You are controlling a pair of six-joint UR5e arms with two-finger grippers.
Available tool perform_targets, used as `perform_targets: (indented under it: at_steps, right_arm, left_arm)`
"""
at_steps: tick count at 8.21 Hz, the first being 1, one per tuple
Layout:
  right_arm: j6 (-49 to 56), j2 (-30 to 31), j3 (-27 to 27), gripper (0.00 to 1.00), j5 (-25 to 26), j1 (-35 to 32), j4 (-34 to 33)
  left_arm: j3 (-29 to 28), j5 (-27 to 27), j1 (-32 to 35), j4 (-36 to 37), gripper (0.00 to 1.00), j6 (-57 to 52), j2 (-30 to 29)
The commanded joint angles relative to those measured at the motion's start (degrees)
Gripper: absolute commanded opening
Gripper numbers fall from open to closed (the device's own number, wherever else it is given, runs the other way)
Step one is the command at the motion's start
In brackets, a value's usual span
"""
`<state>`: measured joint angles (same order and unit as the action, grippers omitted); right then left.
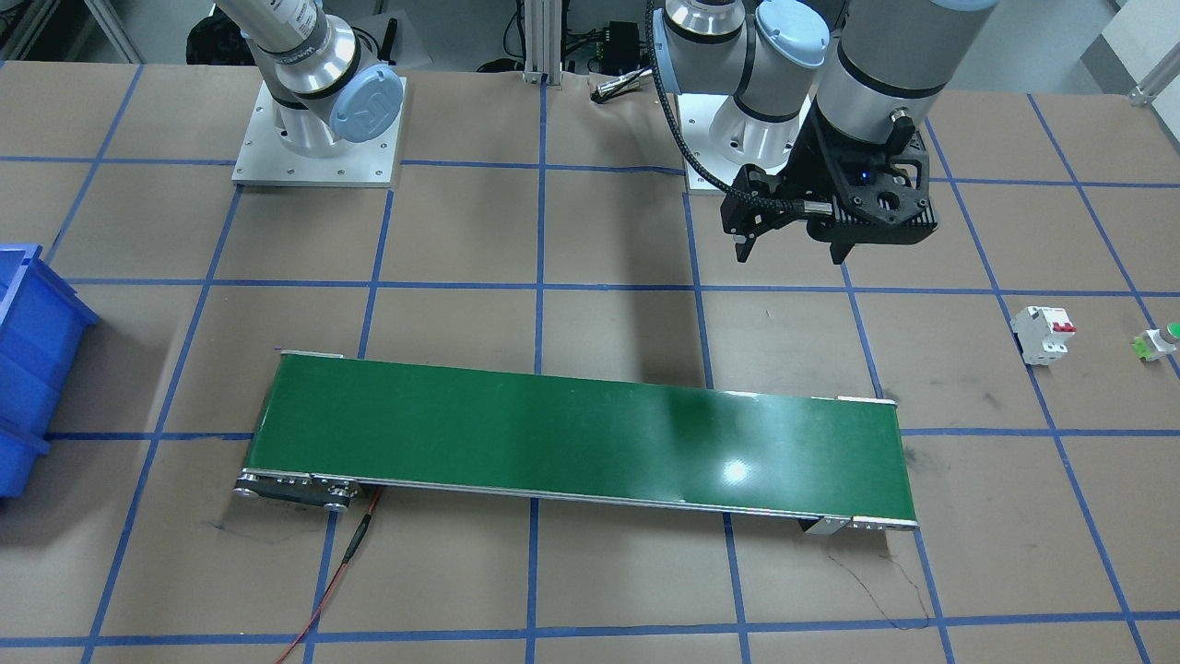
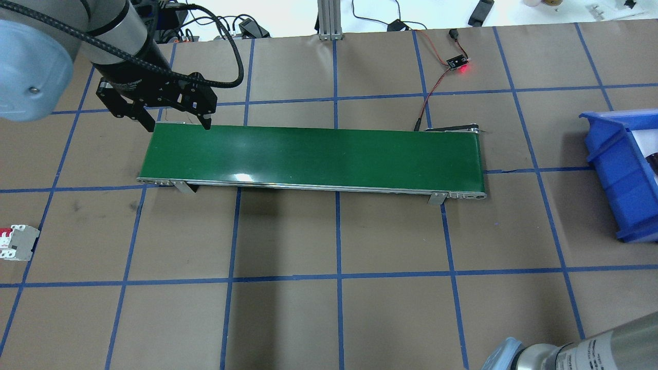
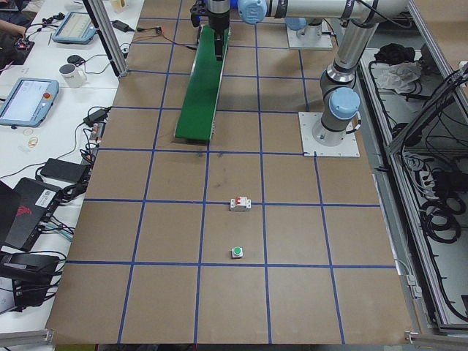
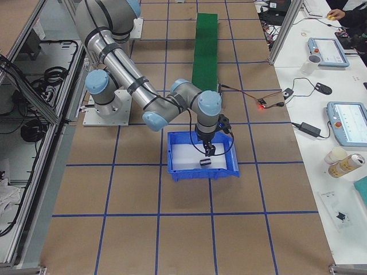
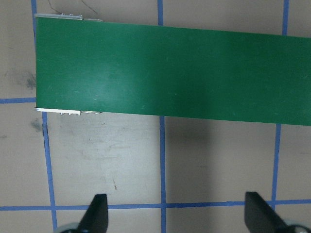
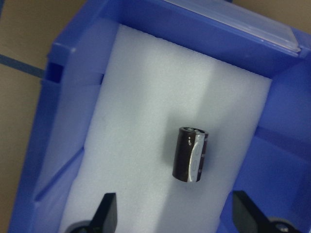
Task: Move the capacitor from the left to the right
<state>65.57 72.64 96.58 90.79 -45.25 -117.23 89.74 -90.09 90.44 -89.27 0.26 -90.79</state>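
Seeing, front-on, the left gripper (image 1: 793, 251) hung with jaws spread above the table (image 1: 608, 231) near one end of the green conveyor (image 1: 590, 433). Confirming by left wrist: fingers (image 5: 97, 213) wide apart. Spotting, from the right side, the right gripper (image 4: 207, 152) over the blue bin (image 4: 189, 173). Finding by right wrist its fingers (image 6: 109, 211) parted, the capacitor (image 6: 191, 154) lying sideways on white foam (image 6: 136, 97) inside that bin.

The arms (image 1: 885, 55) were silver-grey tubes with pale blue joint caps (image 1: 367, 101) — each on a square white base plate (image 1: 277, 171) dotted with screws. A braided black cable (image 1: 684, 152) fed the black, angular left gripper (image 1: 793, 251).
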Motion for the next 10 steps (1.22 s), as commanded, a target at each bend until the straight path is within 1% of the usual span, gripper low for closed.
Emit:
perform_targets:
  at_steps: [1, 2, 3, 4, 5, 7, 8, 9, 10]
  right_arm:
    - [-6.5, 8.7, -1.4, 1.0, -3.9, -6.7, 11.4]
    - [-12.2, 11.5, -1.8, 1.0, -3.1, -11.7, 15.2]
    - [-20.7, 13.1, -3.2, 1.0, -2.8, -16.8, 20.1]
    - [-30.0, 14.0, -5.1, 1.0, -2.7, -22.8, 24.7]
    - [-39.6, 14.3, -6.2, 1.0, -0.9, -29.4, 26.9]
    - [-58.4, 14.1, -6.8, 1.0, -1.0, -42.1, 26.9]
    - [-64.7, 13.5, -6.8, 1.0, -1.0, -47.6, 26.5]
    - [-66.3, 13.5, -6.8, 1.0, -1.2, -49.1, 26.5]
    - [-66.3, 13.7, -6.8, 1.0, -0.6, -49.1, 26.6]
  left_arm:
    - [0.1, 0.1, 0.0, 0.0, 1.0, 0.0, 0.0]
    - [0.1, 0.0, 0.0, 0.1, 1.0, 0.0, 0.0]
    - [0.1, 0.1, 0.0, 0.1, 1.0, 0.0, -0.1]
    - [0.1, 0.0, 0.0, 0.1, 1.0, 0.0, -0.1]
    - [0.1, 0.0, 0.0, 0.1, 1.0, 0.0, -0.1]
    - [0.1, 0.1, 0.0, 0.1, 1.0, 0.0, -0.1]
    - [0.1, 0.0, 0.0, 0.1, 1.0, 0.0, -0.1]
    - [0.1, 0.0, 0.0, 0.1, 1.0, 0.0, -0.1]
    - [0.1, 0.1, 0.0, 0.1, 1.0, 0.0, -0.1]
